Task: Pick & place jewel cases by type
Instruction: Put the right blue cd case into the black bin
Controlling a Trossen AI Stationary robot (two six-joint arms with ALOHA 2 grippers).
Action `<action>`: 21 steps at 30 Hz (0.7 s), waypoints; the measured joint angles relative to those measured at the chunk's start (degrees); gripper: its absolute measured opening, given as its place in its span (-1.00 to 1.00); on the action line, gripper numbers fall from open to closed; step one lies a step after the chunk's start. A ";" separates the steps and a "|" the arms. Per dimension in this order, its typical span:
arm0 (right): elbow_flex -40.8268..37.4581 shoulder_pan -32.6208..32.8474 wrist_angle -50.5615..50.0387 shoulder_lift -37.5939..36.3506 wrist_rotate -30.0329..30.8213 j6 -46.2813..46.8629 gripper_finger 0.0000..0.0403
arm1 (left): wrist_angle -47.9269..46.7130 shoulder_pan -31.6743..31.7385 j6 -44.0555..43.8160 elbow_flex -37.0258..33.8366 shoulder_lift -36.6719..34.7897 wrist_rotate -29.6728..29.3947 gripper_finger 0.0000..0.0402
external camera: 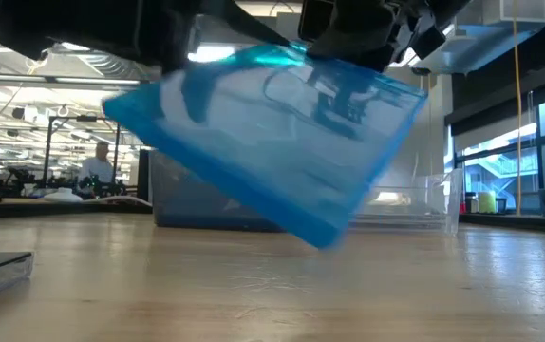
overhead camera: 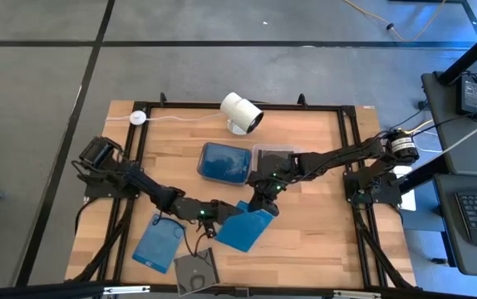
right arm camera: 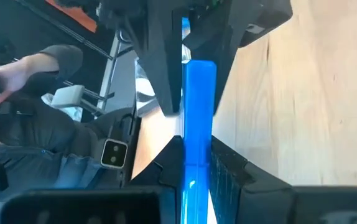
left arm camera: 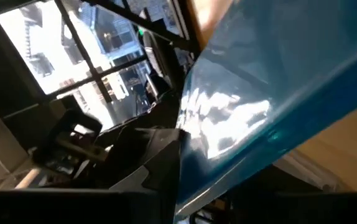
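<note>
A translucent blue jewel case [overhead camera: 247, 230] [external camera: 272, 142] hangs tilted above the table's near middle, between my two grippers. My right gripper [overhead camera: 263, 206] is shut on it at its far side. My left gripper [overhead camera: 222, 218] stands open at the case's left edge, one finger on either face. Another blue jewel case [overhead camera: 157, 243] lies flat on the table at the near left. A dark grey case showing a disc [overhead camera: 197, 272] lies flat beside it at the near edge. My right gripper pinches the case's far edge [right arm camera: 197, 155] between its two fingers, one on each flat face. It comes from the table's far right, slanting down. The case is lifted clear of the table and tilted, its lowest corner [external camera: 325, 237] pointing down. My left gripper's fingers [right arm camera: 166, 74] stand close to the case's faces; whether they touch it I cannot tell.
A blue tub [overhead camera: 224, 162] and a clear tub [overhead camera: 276, 154] stand side by side at the table's middle. Behind them at the far edge is a white cylindrical camera [overhead camera: 241, 112]. A person's hand [right arm camera: 10, 74] shows beyond the table.
</note>
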 joint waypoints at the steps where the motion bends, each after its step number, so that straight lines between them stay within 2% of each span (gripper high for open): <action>1: 0.10 -0.02 0.16 -0.04 0.00 -0.30 -0.73 | 0.81 0.00 -0.70 -1.05 -1.32 -0.09 -0.43; 8: -0.38 -1.12 -2.06 0.10 -1.82 -3.04 -0.73 | 2.36 -0.62 -13.39 -10.46 -17.61 -5.01 -0.43; 15: -0.18 -4.81 4.14 -1.19 0.43 -8.17 -0.73 | 1.83 -1.20 -39.34 -17.71 -30.22 -5.86 -0.45; 21: -0.20 -8.18 5.69 -5.64 7.95 -14.58 -0.73 | 0.91 -3.18 -54.18 -19.76 -36.12 -8.68 -0.45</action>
